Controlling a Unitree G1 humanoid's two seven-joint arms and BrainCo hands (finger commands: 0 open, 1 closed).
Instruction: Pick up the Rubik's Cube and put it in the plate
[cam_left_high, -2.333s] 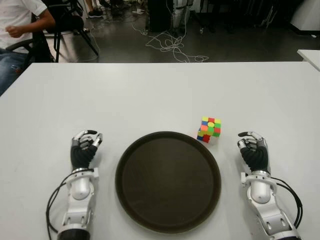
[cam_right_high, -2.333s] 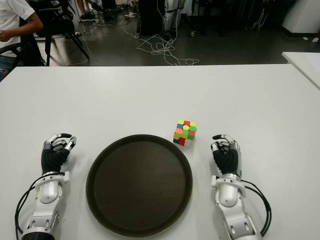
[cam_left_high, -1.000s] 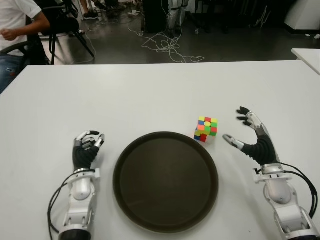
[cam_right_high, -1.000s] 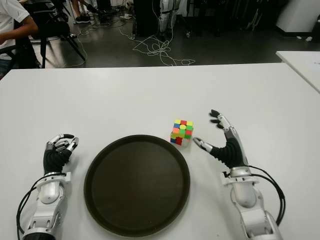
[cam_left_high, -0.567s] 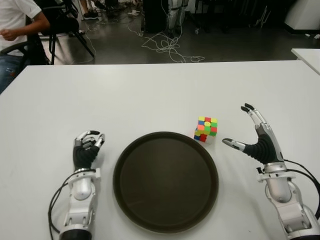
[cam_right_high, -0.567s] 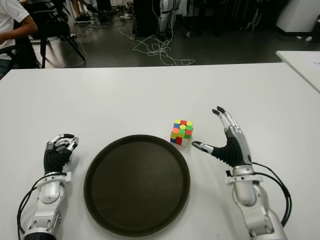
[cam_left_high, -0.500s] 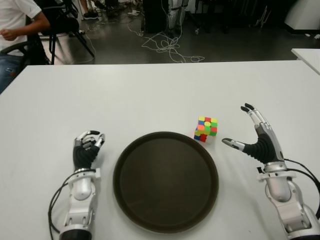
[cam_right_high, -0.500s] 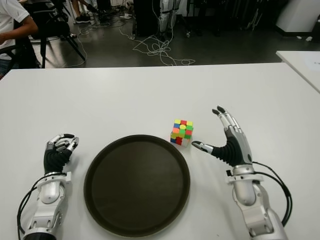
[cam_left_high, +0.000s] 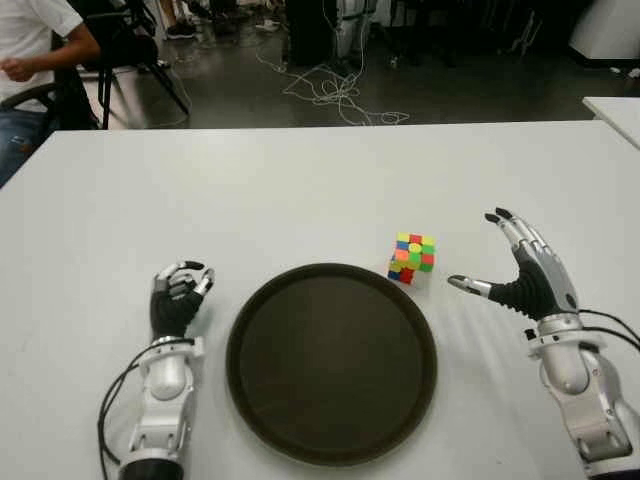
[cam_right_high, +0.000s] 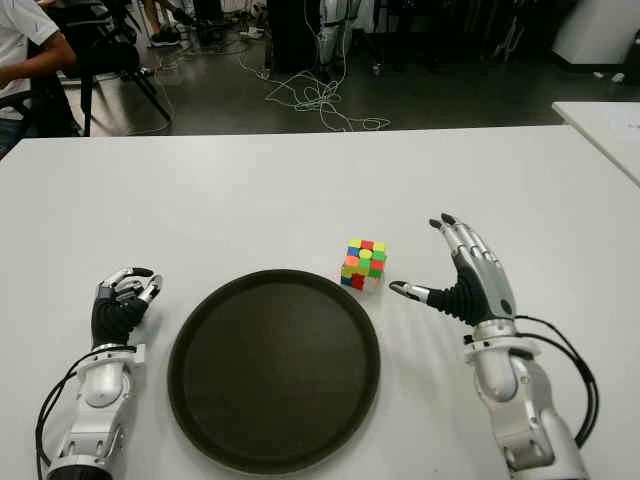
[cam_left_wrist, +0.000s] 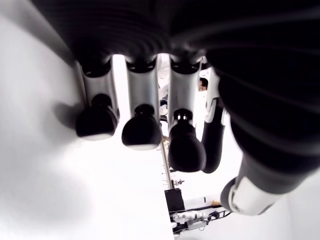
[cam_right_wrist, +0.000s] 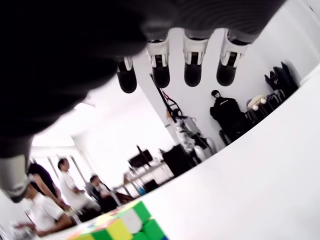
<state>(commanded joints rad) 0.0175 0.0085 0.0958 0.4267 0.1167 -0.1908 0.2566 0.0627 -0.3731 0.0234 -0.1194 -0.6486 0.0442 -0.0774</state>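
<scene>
At the far left edge, beyond the table, a person (cam_left_high: 35, 45) in a white shirt is sitting on a chair. Nearer, the left hand (cam_left_high: 176, 300) is showing on the white table (cam_left_high: 250, 190) just left of the plate, its fingers (cam_left_wrist: 141, 130) curling inward around nothing. The round dark plate (cam_left_high: 331, 362) is sitting flat at the near middle of the table, holding nothing. Just past its far-right rim, the Rubik's Cube (cam_left_high: 411, 257) is sitting on the tabletop, close beside the rim, with its yellow, green, orange and red stickers facing up; whether it is touching the rim I cannot tell. To the right of the cube, the right hand (cam_right_high: 465, 272) is spreading wide open and gripping nothing: its thumb is pointing toward the cube and stopping short of it, while the four fingers (cam_right_wrist: 194, 67) are stretching forward, away from the robot. In the right wrist view a corner of the cube is showing below the outstretched fingertips, apart from them. Black cables (cam_right_high: 555, 365) are looping beside the right forearm
</scene>
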